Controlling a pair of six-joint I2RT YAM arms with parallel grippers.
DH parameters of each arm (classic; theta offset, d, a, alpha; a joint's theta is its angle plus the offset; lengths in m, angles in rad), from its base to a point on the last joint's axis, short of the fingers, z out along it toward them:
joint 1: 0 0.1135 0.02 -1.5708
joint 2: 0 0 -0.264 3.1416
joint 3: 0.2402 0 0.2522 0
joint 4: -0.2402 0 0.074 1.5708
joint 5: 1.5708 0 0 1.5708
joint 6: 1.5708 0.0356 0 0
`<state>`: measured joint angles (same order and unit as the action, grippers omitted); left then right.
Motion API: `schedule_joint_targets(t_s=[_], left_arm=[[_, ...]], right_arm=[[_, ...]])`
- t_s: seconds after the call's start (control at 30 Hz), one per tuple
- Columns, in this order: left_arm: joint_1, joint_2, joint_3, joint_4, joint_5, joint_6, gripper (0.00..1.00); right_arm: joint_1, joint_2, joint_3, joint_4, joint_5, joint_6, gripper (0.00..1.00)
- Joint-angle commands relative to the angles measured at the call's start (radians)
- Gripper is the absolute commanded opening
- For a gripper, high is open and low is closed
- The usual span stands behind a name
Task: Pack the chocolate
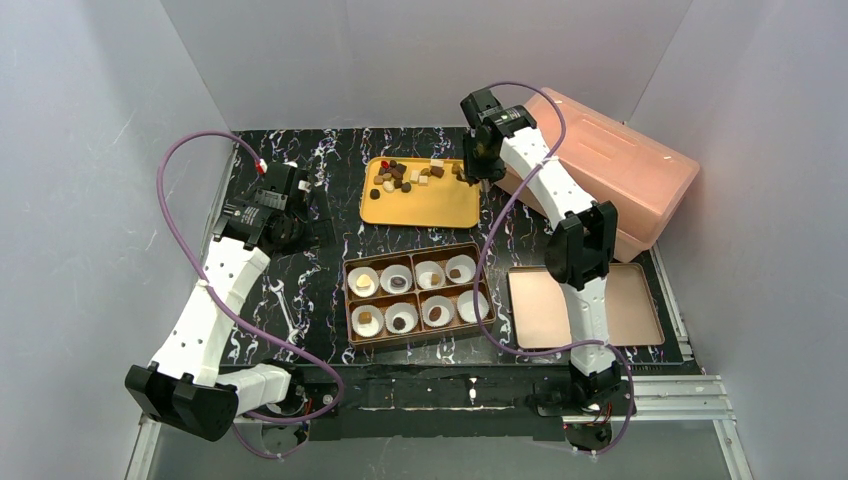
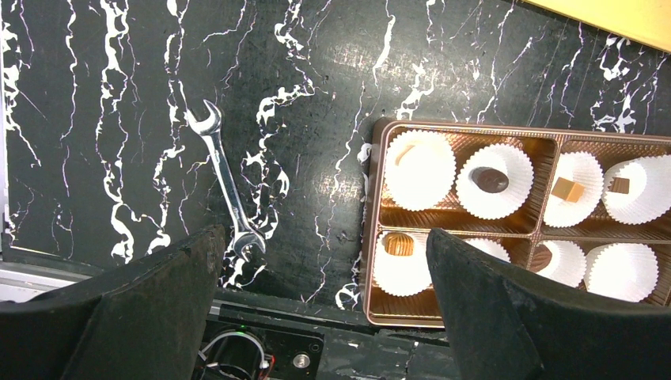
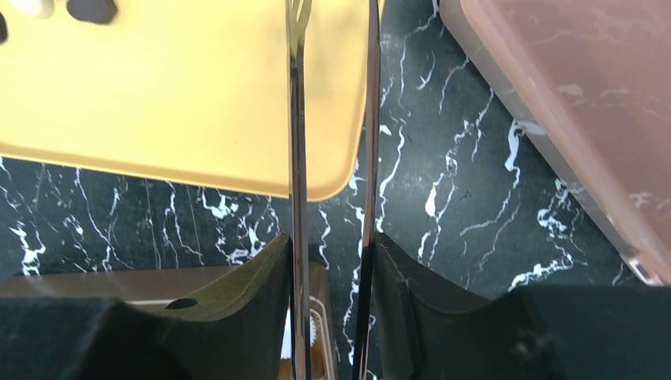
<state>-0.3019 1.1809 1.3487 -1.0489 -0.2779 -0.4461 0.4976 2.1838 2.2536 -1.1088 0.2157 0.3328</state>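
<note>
The chocolate point(image 1: 405, 178) lies as small dark, tan and white pieces at the back of a yellow tray point(image 1: 420, 205). A copper box point(image 1: 347, 300) holds white paper cups, and several of them have one piece inside, such as a dark oval point(image 2: 490, 180) and a tan cube point(image 2: 564, 188). My right gripper point(image 1: 483, 165) hangs at the tray's right edge, shut on metal tongs point(image 3: 297, 119) that point down over the tray's corner point(image 3: 332, 178). The tongs' tips run out of view. My left gripper point(image 2: 324, 237) stands open, with nothing in it, above the table left of the box.
A steel wrench point(image 2: 224, 178) lies on the black marble table to the left of the box. A pink lidded container point(image 1: 610, 170) sits tilted at the back right. The box's flat copper lid point(image 1: 585, 305) rests to the right of the box.
</note>
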Motion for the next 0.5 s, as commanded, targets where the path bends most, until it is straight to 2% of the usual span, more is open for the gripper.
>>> schedule_joint_targets(t_s=[0.0,0.47], left_arm=[[0.007,-0.018,0.018,-0.032,-0.009,0.012,1.00],[0.007,-0.010,0.025,-0.035,-0.009,0.016,1.00]], right_arm=[[-0.013,0.032,0.060,0.060,-0.049,-0.019,0.48],[-0.025,0.067,0.056,0.084,-0.104,-0.005,0.48]])
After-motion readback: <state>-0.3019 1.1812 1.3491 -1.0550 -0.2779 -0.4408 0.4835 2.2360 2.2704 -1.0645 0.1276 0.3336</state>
